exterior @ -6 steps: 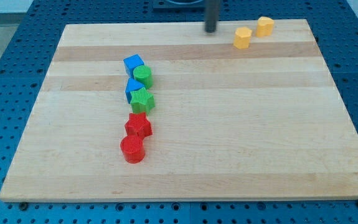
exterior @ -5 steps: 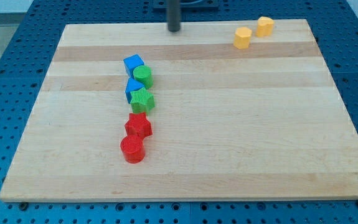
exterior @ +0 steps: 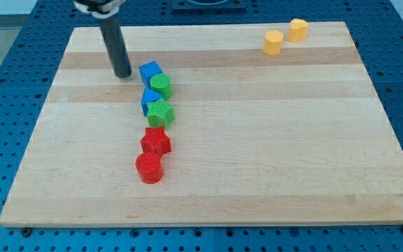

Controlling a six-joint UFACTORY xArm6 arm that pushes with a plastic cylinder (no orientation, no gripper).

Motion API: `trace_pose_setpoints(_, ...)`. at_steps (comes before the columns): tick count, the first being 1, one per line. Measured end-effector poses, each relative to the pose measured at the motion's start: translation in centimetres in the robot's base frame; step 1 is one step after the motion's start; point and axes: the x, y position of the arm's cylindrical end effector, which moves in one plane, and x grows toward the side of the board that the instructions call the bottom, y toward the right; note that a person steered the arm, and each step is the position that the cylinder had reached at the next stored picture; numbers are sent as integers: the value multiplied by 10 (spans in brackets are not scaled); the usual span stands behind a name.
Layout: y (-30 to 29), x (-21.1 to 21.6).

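My tip (exterior: pixel 123 73) rests on the wooden board (exterior: pixel 257 140), in its far-left part. I carry no hand: the arm ends in a straight dark rod, so nothing is gripped. The tip sits just left of the blue cube (exterior: pixel 149 72), close beside it; contact cannot be confirmed from this view.

The blue cube heads a column of six blocks running from far to near:
- The green cylinder (exterior: pixel 161 86) sits at the near-right of the blue cube, touching it.
- A second blue block (exterior: pixel 148 99), shape unclear, lies just near of the green cylinder and is partly covered by the next block.
- The green star-shaped block (exterior: pixel 160 112) sits against that blue block on its near-right side.
- The red star-shaped block (exterior: pixel 156 141) lies just near of the green one.
- The red cylinder (exterior: pixel 148 168) closes the column at the near end, touching the red star-shaped block.

Two yellow blocks stand well apart from the column, at the far-right corner of the board. The left yellow block (exterior: pixel 273 42) and the right yellow block (exterior: pixel 298 29) sit just beside each other; the left one is a hexagonal prism and the right one is heart-shaped.

The board lies on a blue perforated counter (exterior: pixel 5 105). No container is in view; every block rests directly on the board.
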Motion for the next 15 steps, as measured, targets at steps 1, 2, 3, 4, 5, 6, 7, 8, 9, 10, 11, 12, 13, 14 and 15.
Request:
trace_pose_setpoints(1, -5, 70)
trace_pose_setpoints(2, -6, 160)
trace_pose_setpoints(3, -6, 183)
trace_pose_setpoints(4, 3, 186)
trace_pose_setpoints(5, 26, 183)
trace_pose_setpoints(6, 48, 178)
trace_pose_setpoints(7, 71, 175)
trace_pose_setpoints(8, 82, 174)
trace_pose_setpoints(9, 90, 162)
trace_pose_setpoints(10, 91, 140)
trace_pose_setpoints(11, 114, 139)
trace_pose_setpoints(12, 153, 138)
trace_pose_setpoints(13, 158, 138)
trace_pose_setpoints(14, 174, 137)
trace_pose_setpoints(15, 186, 123)
